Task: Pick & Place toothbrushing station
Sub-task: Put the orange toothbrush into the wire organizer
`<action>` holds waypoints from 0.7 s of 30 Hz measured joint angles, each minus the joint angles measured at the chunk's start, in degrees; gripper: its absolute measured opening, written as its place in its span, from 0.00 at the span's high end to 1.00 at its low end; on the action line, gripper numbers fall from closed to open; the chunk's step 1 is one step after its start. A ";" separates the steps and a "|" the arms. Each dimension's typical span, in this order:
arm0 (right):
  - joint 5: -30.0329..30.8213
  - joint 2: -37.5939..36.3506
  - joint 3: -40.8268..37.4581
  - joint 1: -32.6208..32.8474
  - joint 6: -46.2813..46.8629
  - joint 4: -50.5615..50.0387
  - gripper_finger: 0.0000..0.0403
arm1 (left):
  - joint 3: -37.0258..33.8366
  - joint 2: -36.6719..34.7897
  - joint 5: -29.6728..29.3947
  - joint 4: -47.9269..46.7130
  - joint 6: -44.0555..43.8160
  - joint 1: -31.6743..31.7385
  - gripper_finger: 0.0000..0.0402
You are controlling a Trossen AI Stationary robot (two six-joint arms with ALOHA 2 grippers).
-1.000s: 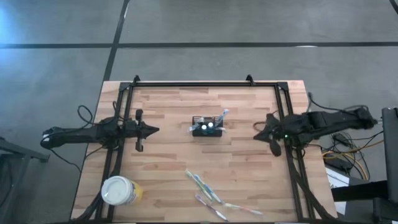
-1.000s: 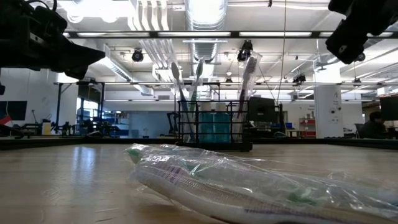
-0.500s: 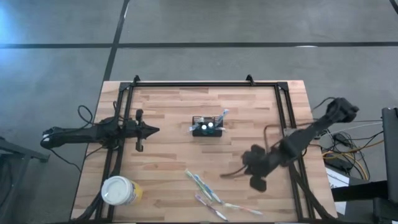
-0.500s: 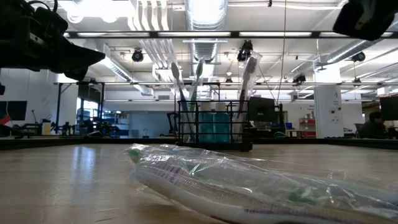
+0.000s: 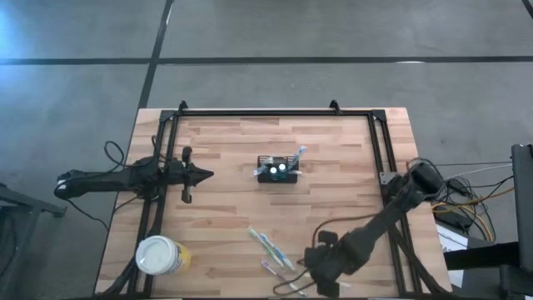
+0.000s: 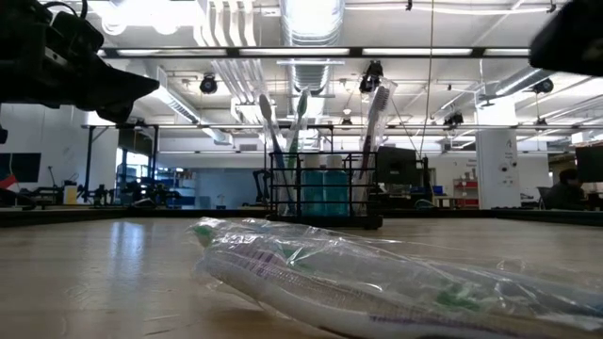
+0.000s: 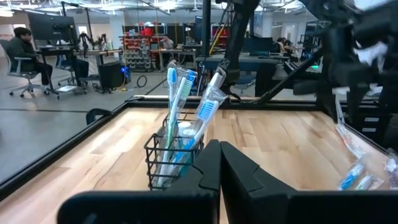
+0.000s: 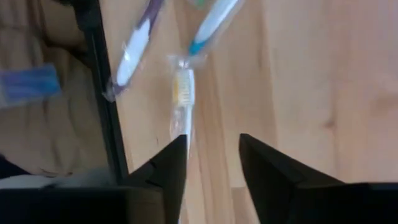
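The toothbrushing station [image 5: 277, 170], a small black wire holder with upright toothbrushes in it, stands on the table's middle; it also shows in the left wrist view [image 7: 177, 152] and the low view [image 6: 325, 193]. My left gripper [image 5: 205, 174] hangs shut left of it, its fingers [image 7: 219, 163] pointing at it. My right gripper [image 5: 315, 271] hovers open near the table's near edge, over the wrapped toothbrushes [image 5: 283, 265]. One wrapped toothbrush [image 8: 182, 102] lies just beyond its fingertips [image 8: 176, 149], which touch nothing.
A yellow cup with a white lid [image 5: 158, 256] stands at the near left corner. A black frame [image 5: 258, 112] runs along the table's far and side edges. The wrapped toothbrushes [image 6: 377, 282] fill the low view's foreground. Bare wood lies between the station and the toothbrushes.
My right arm has swung from the table's right edge toward the near edge and down, ending over the wrapped toothbrushes. The station and the toothbrushes have stayed in place.
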 joint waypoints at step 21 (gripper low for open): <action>4.47 12.11 5.35 6.10 6.93 -1.39 0.49 | 0.00 0.04 1.47 -2.81 -2.12 0.00 0.99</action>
